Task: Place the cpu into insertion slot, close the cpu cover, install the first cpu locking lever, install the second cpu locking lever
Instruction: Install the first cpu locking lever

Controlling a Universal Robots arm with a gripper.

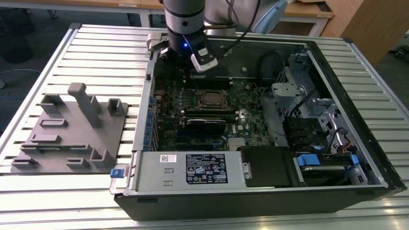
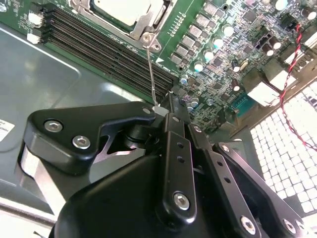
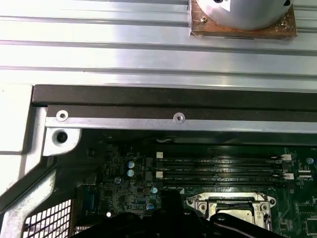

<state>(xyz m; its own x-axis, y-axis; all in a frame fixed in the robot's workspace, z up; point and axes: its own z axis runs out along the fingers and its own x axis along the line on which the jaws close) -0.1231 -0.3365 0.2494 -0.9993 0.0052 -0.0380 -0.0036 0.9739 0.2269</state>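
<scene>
While the cpu sits in the insertion slot beneath the shut cpu cover, the fingers clamp a raised locking lever; seating it probably needs a downward, hooking swing.

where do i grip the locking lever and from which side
Grip the lever at its free tip, away from its pivot at the cover corner, for most leverage. Come from over the memory slots, a finger each side of the thin straight wire, as the gripper seems to.
</scene>
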